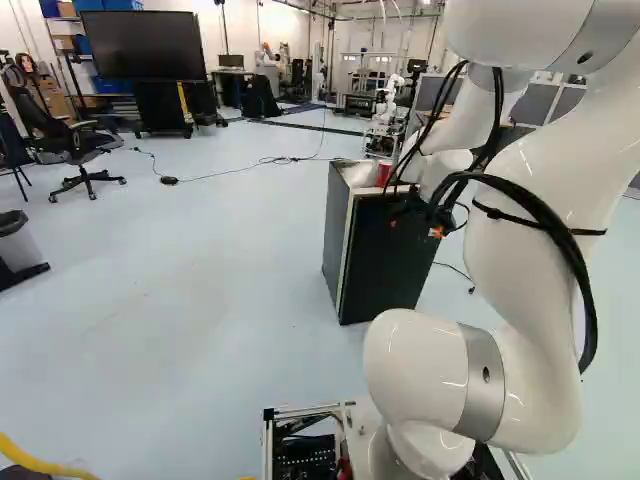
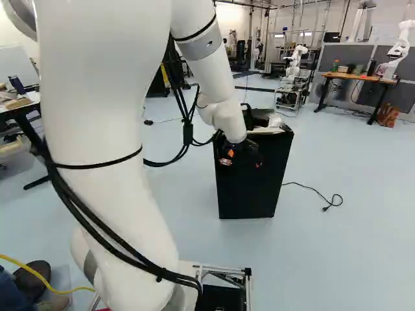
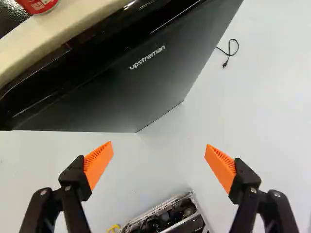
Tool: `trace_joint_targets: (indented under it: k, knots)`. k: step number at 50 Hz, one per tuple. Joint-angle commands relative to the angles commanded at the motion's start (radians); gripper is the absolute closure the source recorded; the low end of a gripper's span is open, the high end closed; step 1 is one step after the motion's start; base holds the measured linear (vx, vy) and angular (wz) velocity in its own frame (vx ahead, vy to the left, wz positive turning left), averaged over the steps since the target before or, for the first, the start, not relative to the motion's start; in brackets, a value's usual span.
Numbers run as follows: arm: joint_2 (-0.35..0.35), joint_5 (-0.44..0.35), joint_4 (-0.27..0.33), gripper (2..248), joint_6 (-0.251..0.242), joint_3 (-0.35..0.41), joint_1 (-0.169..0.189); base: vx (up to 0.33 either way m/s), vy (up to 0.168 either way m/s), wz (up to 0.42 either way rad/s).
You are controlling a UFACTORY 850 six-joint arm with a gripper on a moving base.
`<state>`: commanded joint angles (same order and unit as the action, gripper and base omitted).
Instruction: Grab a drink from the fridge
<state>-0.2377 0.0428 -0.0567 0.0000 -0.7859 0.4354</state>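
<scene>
"Where is the drink?"

"A red can (image 1: pixel 384 173) stands on top of the fridge (image 2: pixel 251 184), upright near the edge of its dark front."

"And the gripper (image 2: pixel 244 158)?"

"It hangs on the near side of the fridge, by the upper part of that front. Its two fingers are spread wide apart, with nothing between the orange pads (image 3: pixel 98 162); it is released and apart from the can."

"Anything around the fridge?"

"A black cable (image 2: pixel 334 201) ends in a plug on the floor to its right. Well beyond it stands another robot (image 2: pixel 296 59), and a large dark screen (image 1: pixel 141 45) is farther off to its left."
</scene>
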Motion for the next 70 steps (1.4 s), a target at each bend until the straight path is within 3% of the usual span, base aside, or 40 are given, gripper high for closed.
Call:
trace_joint_targets:
  k: [25, 51, 70]
  knots:
    - [-0.055, -0.106, 0.000, 3, 0.000, 0.011, -0.068, 0.000, 0.000, 0.000]
    - [-0.142, -0.234, 0.000, 3, 0.000, -0.018, -0.072, 0.000, 0.000, 0.000]
    - [-0.150, -0.325, 0.000, 3, 0.000, -0.021, -0.072, 0.000, 0.000, 0.000]
